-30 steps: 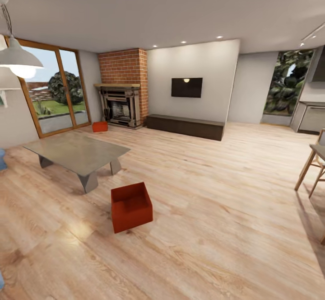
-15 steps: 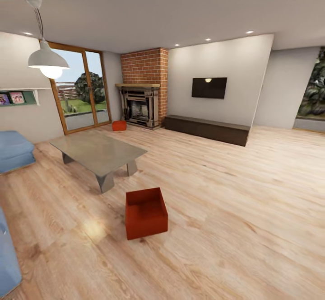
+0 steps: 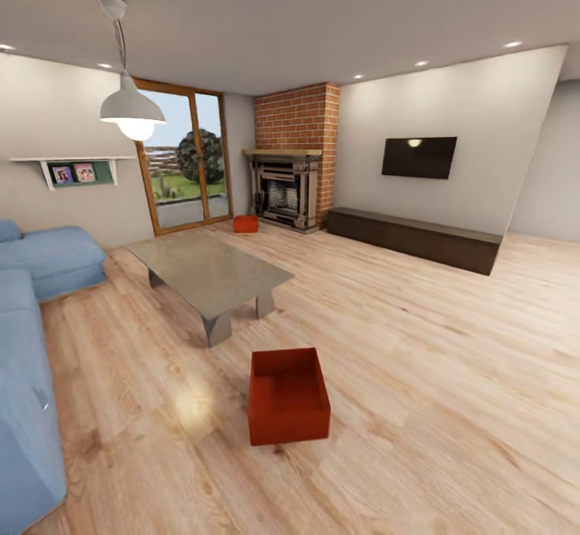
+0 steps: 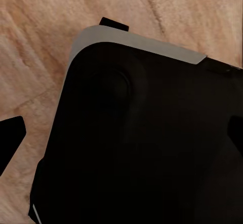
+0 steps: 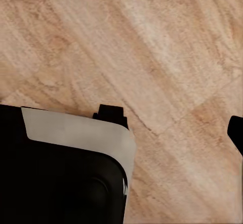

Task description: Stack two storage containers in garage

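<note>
**Q:** What room and floor are around you?

**A:** I am in the living room, on a light wood-plank floor (image 3: 419, 374). A brick fireplace (image 3: 290, 166) stands at 12 o'clock in the far corner, with wood-framed glass doors (image 3: 184, 160) just left of it.

**Q:** What are your fingers doing?

**A:** My left wrist view looks down past a dark, pale-edged part of my own body (image 4: 147, 133) onto the planks; a dark tip (image 4: 10, 138) at its edge may be one of my left fingers. My right wrist view has a similar dark tip (image 5: 236, 130) over bare planks. I cannot tell whether either pair is spread or pressed together. Nothing is seen held.

**Q:** Where are the containers?

**A:** The near storage container (image 3: 287, 394) sits upright on the floor at 12 o'clock, close ahead. The far storage container (image 3: 246, 223) rests near the fireplace at 11 o'clock.

**Q:** What stands around or between?

**A:** A grey coffee table (image 3: 211, 267) lies between the two containers. A blue sofa (image 3: 28, 358) is at 9 o'clock, a pendant lamp (image 3: 133, 108) hangs at 10 o'clock, and a wall television (image 3: 419, 157) above a dark low cabinet (image 3: 412, 238) is at 1 o'clock.
</note>
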Robot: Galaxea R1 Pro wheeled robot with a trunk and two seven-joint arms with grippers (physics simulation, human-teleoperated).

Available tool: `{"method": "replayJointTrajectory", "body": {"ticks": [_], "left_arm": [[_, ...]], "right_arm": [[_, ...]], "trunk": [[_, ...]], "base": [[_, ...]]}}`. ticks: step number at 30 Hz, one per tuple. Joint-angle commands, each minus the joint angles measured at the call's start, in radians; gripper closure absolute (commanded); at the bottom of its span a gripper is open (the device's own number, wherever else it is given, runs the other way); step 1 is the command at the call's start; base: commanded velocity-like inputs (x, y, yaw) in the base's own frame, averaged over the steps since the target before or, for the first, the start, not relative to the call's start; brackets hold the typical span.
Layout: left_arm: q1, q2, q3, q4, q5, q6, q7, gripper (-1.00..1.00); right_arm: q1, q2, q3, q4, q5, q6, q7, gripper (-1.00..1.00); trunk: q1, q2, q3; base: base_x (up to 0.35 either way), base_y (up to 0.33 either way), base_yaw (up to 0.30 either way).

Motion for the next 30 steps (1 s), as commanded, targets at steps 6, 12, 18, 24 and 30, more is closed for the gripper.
{"method": "replayJointTrajectory", "body": {"ticks": [6, 12, 18, 24, 30], "left_arm": [[0.000, 0.000, 0.001, 0.000, 0.004, -0.002, 0.000, -1.00], [0.000, 0.000, 0.001, 0.000, 0.004, -0.002, 0.000, -1.00], [0.000, -0.001, 0.001, 0.000, 0.004, -0.003, 0.000, -1.00], [0.000, 0.000, 0.001, 0.000, 0.003, -0.003, 0.000, -1.00], [0.000, 0.000, 0.001, 0.000, 0.003, -0.003, 0.000, -1.00]], "right_arm": [[-0.001, 0.000, 0.005, 0.003, 0.004, -0.006, 0.001, -1.00], [-0.001, 0.000, 0.005, 0.003, 0.003, -0.005, 0.001, -1.00], [-0.001, 0.000, 0.005, 0.003, 0.002, -0.005, 0.001, -1.00], [-0.001, 0.000, 0.005, 0.003, 0.002, -0.004, 0.001, -1.00], [-0.001, 0.000, 0.005, 0.003, 0.002, -0.004, 0.001, -1.00]], "trunk": [[0.001, 0.000, -0.001], [0.001, 0.000, -0.001], [0.001, 0.000, -0.001], [0.001, 0.000, -0.001], [0.001, 0.000, -0.001]], "base": [[0.321, 0.000, 0.267], [0.321, -0.001, 0.186], [0.321, -0.051, 0.014], [0.321, -0.036, -0.102], [0.309, -0.001, -0.089]]}}
